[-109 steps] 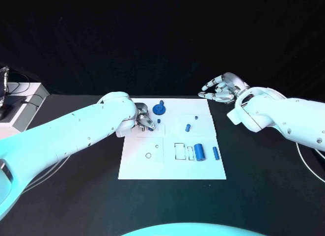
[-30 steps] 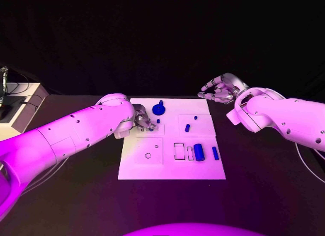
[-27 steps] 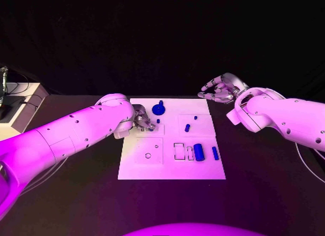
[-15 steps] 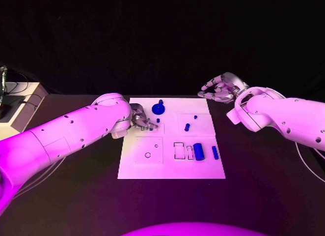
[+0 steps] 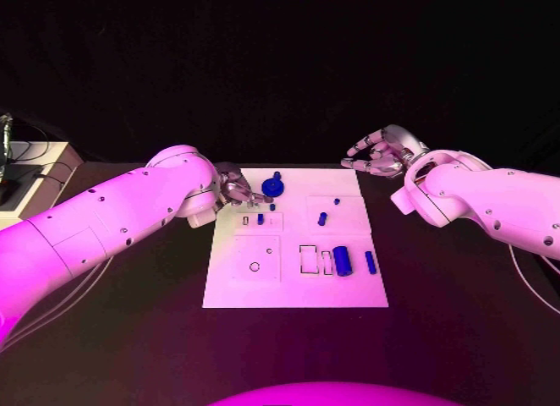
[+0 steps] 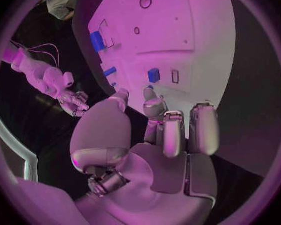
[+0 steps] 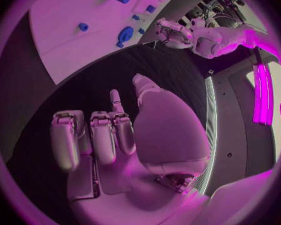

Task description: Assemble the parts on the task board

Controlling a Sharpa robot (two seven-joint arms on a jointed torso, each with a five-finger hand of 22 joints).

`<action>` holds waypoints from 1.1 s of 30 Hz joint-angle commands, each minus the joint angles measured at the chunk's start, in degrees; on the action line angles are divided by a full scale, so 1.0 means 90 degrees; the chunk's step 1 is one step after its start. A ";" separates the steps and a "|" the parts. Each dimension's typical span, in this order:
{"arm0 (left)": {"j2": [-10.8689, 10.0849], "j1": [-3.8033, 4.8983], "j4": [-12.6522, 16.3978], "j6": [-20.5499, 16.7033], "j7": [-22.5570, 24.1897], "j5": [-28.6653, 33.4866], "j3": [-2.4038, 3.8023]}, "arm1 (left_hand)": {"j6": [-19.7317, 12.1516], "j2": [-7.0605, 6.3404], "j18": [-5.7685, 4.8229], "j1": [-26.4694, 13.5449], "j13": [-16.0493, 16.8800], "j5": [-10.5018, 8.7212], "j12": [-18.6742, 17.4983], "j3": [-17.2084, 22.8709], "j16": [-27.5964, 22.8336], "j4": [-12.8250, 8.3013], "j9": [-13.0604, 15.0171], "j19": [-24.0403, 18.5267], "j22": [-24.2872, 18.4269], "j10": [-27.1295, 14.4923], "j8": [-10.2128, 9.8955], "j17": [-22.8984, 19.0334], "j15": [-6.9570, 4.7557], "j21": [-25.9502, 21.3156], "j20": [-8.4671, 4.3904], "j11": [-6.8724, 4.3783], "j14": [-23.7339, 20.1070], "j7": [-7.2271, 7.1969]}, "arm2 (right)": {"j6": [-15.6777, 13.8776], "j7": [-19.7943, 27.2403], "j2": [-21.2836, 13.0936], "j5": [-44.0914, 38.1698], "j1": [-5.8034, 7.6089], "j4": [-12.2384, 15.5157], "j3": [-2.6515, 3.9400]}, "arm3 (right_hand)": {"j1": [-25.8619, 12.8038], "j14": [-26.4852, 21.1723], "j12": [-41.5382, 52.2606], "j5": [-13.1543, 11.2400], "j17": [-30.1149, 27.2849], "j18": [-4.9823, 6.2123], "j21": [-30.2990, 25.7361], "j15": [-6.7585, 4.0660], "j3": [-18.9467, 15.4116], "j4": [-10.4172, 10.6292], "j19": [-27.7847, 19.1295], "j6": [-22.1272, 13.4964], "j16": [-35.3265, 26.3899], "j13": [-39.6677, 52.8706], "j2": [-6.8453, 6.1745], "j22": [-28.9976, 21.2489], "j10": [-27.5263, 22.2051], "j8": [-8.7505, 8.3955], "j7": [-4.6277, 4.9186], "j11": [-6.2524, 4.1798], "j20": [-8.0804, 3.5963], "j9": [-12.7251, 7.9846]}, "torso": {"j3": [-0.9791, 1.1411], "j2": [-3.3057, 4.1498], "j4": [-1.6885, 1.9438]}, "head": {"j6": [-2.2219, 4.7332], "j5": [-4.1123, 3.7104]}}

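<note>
The white task board (image 5: 293, 283) lies mid-table. My left hand (image 5: 241, 195) hovers at its back left edge with fingers apart, holding nothing; in the left wrist view that hand (image 6: 154, 135) is empty. Just in front of it a small blue part (image 5: 260, 218) sits in a slot beside an empty slot (image 5: 246, 220). A blue round part (image 5: 274, 183) stands at the back. Small blue parts (image 5: 323, 219) lie mid-board, and a thick blue cylinder (image 5: 343, 260) and a thin one (image 5: 369, 262) lie to the right. My right hand (image 5: 378, 155) hangs empty, loosely curled, beyond the board's back right corner.
A white box (image 5: 30, 193) with cables stands at the table's left edge. The black table (image 5: 463, 296) spreads around the board. In the right wrist view the board (image 7: 72, 40) lies past my empty right hand (image 7: 115, 135).
My left hand has pulled back from the board's left slots toward its back left edge, uncovering the small blue part in the slot. The right arm has not moved.
</note>
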 commanded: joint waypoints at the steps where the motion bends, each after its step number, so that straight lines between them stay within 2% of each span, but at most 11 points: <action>1: -0.0062 0.0003 0.0019 -0.0301 0.0069 0.0446 0.0102 | -0.0233 0.0137 0.0079 0.0286 -0.0433 -0.0036 -0.0282 -0.0118 -0.0130 -0.0002 -0.0085 -0.0196 -0.0270 -0.0320 -0.0226 0.1152 0.0112 -0.0161 0.0064 0.0103 0.0500 0.0112 | 0.0037 0.0077 -0.0014 -0.0015 -0.0005 0.0003 0.0001 | -0.0054 0.0558 -0.0044 0.0024 0.1242 0.0071 -0.0041 -0.0023 -0.0008 0.0018 0.0473 -0.0050 -0.0030 0.1511 0.0021 0.1359 0.0481 0.0029 0.0010 -0.0025 -0.0021 0.0011 | -0.0001 0.0003 0.0001 | 0.0016 -0.0001; 2: -0.0103 0.0004 0.0013 -0.0366 0.0101 0.0598 0.0166 | -0.0498 0.0278 0.0161 0.0618 -0.1353 -0.0027 -0.0902 -0.0097 -0.0284 -0.0005 -0.0264 -0.0478 -0.0663 -0.0936 -0.0535 0.0882 0.0242 -0.0394 0.0164 0.0258 0.0393 0.0276 | 0.0031 0.0079 -0.0018 -0.0014 -0.0005 0.0004 0.0001 | -0.0066 0.0562 -0.0043 0.0033 0.1256 0.0069 -0.0035 -0.0024 -0.0009 0.0017 0.0476 -0.0054 -0.0026 0.1512 0.0024 0.1363 0.0482 0.0033 0.0010 -0.0026 -0.0021 0.0012 | -0.0001 0.0003 0.0002 | 0.0021 -0.0002; 3: -0.0132 0.0005 0.0005 -0.0402 0.0122 0.0690 0.0209 | -0.0539 0.0336 0.0183 0.0713 -0.1503 -0.0026 -0.1012 -0.0054 -0.0326 -0.0010 -0.0315 -0.0547 -0.0761 -0.1050 -0.0605 0.0807 0.0270 -0.0453 0.0193 0.0288 0.0362 0.0311 | 0.0027 0.0082 -0.0020 -0.0012 -0.0005 0.0003 0.0001 | -0.0066 0.0562 -0.0043 0.0033 0.1256 0.0069 -0.0035 -0.0024 -0.0009 0.0017 0.0476 -0.0054 -0.0026 0.1512 0.0024 0.1363 0.0482 0.0033 0.0010 -0.0026 -0.0021 0.0012 | -0.0001 0.0002 0.0000 | 0.0031 -0.0001; 5: -0.0164 0.0006 -0.0014 -0.0420 0.0150 0.0780 0.0265 | -0.0775 0.0410 0.0296 0.1088 -0.1656 -0.0019 -0.1233 0.0222 -0.0596 -0.0005 -0.0534 -0.0943 -0.1302 -0.1371 -0.0908 0.0341 0.0398 -0.0784 0.0296 0.0422 0.0145 0.0474 | 0.0021 0.0084 -0.0024 -0.0008 -0.0005 0.0002 0.0001 | -0.0066 0.0561 -0.0051 0.0035 0.1254 0.0071 -0.0041 -0.0024 -0.0008 0.0016 0.0473 -0.0055 -0.0027 0.1505 0.0025 0.1359 0.0474 0.0034 0.0009 -0.0026 -0.0021 0.0012 | 0.0001 0.0000 0.0001 | 0.0036 -0.0001; 6: -0.0189 0.0008 -0.0039 -0.0420 0.0172 0.0840 0.0311 | -0.0895 0.0366 0.0317 0.1206 -0.1732 -0.0023 -0.1321 0.0412 -0.0642 -0.0004 -0.0722 -0.1028 -0.1411 -0.1484 -0.1117 0.0255 0.0481 -0.0872 0.0372 0.0521 0.0090 0.0574 | 0.0016 0.0087 -0.0026 -0.0005 -0.0006 0.0001 0.0001 | -0.0066 0.0561 -0.0051 0.0035 0.1254 0.0071 -0.0041 -0.0024 -0.0008 0.0016 0.0473 -0.0055 -0.0027 0.1505 0.0025 0.1359 0.0474 0.0034 0.0009 -0.0026 -0.0021 0.0012 | 0.0002 -0.0001 0.0000 | 0.0043 0.0002; 9: -0.0247 0.0028 -0.0164 -0.0444 0.0233 0.0951 0.0402 | -0.0981 0.0163 0.0352 0.1373 -0.1899 -0.0029 -0.1443 0.0930 -0.0687 -0.0009 -0.1228 -0.1113 -0.1553 -0.1579 -0.1531 0.0118 0.0602 -0.0991 0.0501 0.0652 0.0017 0.0728 | 0.0005 0.0092 -0.0030 0.0006 -0.0006 -0.0006 0.0001 | -0.0066 0.0561 -0.0051 0.0035 0.1254 0.0071 -0.0041 -0.0024 -0.0008 0.0016 0.0473 -0.0055 -0.0027 0.1505 0.0025 0.1359 0.0474 0.0034 0.0009 -0.0026 -0.0021 0.0012 | 0.0001 -0.0001 0.0004 | 0.0056 0.0012; 13: -0.0252 0.0073 -0.0426 -0.0481 0.0309 0.0909 0.0456 | -0.1080 -0.0018 0.0362 0.1380 -0.1996 -0.0024 -0.1474 0.1248 -0.0684 -0.0014 -0.1563 -0.1127 -0.1592 -0.1596 -0.1748 0.0068 0.0659 -0.1031 0.0560 0.0718 -0.0006 0.0801 | -0.0007 0.0094 -0.0031 0.0014 -0.0006 -0.0010 0.0001 | -0.0065 0.0558 -0.0072 0.0039 0.1238 0.0073 -0.0052 -0.0024 -0.0006 0.0014 0.0469 -0.0057 -0.0032 0.1486 0.0027 0.1351 0.0453 0.0034 0.0009 -0.0026 -0.0021 0.0012 | -0.0002 0.0021 -0.0005 | 0.0096 0.0024; 18: -0.0153 0.0150 -0.0792 -0.0425 0.0340 0.0827 0.0476 | -0.1027 -0.0080 0.0351 0.1382 -0.2034 -0.0023 -0.1455 0.1461 -0.0644 -0.0012 -0.1714 -0.1070 -0.1529 -0.1575 -0.1773 0.0104 0.0672 -0.0999 0.0576 0.0728 0.0018 0.0816 | -0.0017 0.0093 -0.0029 0.0017 -0.0004 -0.0020 0.0001 | -0.0064 0.0555 -0.0088 0.0042 0.1227 0.0076 -0.0062 -0.0024 -0.0004 0.0013 0.0464 -0.0059 -0.0035 0.1472 0.0029 0.1344 0.0438 0.0034 0.0009 -0.0026 -0.0021 0.0012 | -0.0023 0.0056 -0.0023 | 0.0171 0.0041; 20: -0.0078 0.0191 -0.0955 -0.0326 0.0320 0.0811 0.0479 | -0.0957 -0.0098 0.0352 0.1372 -0.2058 -0.0026 -0.1444 0.1619 -0.0630 -0.0014 -0.1822 -0.1054 -0.1518 -0.1565 -0.1790 0.0108 0.0642 -0.0994 0.0566 0.0685 0.0026 0.0754 | -0.0023 0.0092 -0.0024 0.0018 -0.0002 -0.0022 0.0001 | -0.0064 0.0555 -0.0088 0.0042 0.1227 0.0076 -0.0062 -0.0024 -0.0004 0.0013 0.0464 -0.0059 -0.0035 0.1472 0.0029 0.1344 0.0438 0.0034 0.0009 -0.0026 -0.0021 0.0012 | -0.0032 0.0083 -0.0026 | 0.0199 0.0049; 26: 0.0204 0.0339 -0.1444 -0.0214 0.0288 0.0667 0.0472 | -0.0936 -0.0229 0.0305 0.1170 -0.2084 -0.0032 -0.1402 0.1689 -0.0521 -0.0005 -0.1983 -0.0899 -0.1309 -0.1512 -0.1835 0.0281 0.0629 -0.0873 0.0543 0.0678 0.0114 0.0747 | -0.0037 0.0094 -0.0004 0.0019 0.0011 -0.0010 0.0003 | -0.0064 0.0555 -0.0088 0.0042 0.1227 0.0076 -0.0062 -0.0024 -0.0004 0.0013 0.0464 -0.0059 -0.0035 0.1472 0.0029 0.1344 0.0438 0.0034 0.0009 -0.0026 -0.0021 0.0012 | -0.0053 0.0167 -0.0043 | 0.0260 0.0061; 33: 0.0532 0.0421 -0.1934 -0.0182 0.0263 0.0419 0.0331 | -0.0775 -0.0276 0.0264 0.1026 -0.2092 -0.0032 -0.1341 0.1710 -0.0438 -0.0007 -0.2060 -0.0750 -0.1108 -0.1432 -0.1757 0.0404 0.0620 -0.0744 0.0527 0.0673 0.0182 0.0750 | -0.0049 0.0099 -0.0001 0.0012 0.0035 0.0008 0.0006 | -0.0063 0.0554 -0.0089 0.0053 0.1223 0.0076 -0.0065 -0.0024 0.0003 0.0010 0.0464 -0.0064 -0.0037 0.1471 0.0035 0.1342 0.0437 0.0036 0.0010 -0.0026 -0.0022 0.0013 | -0.0085 0.0251 -0.0036 | 0.0310 0.0039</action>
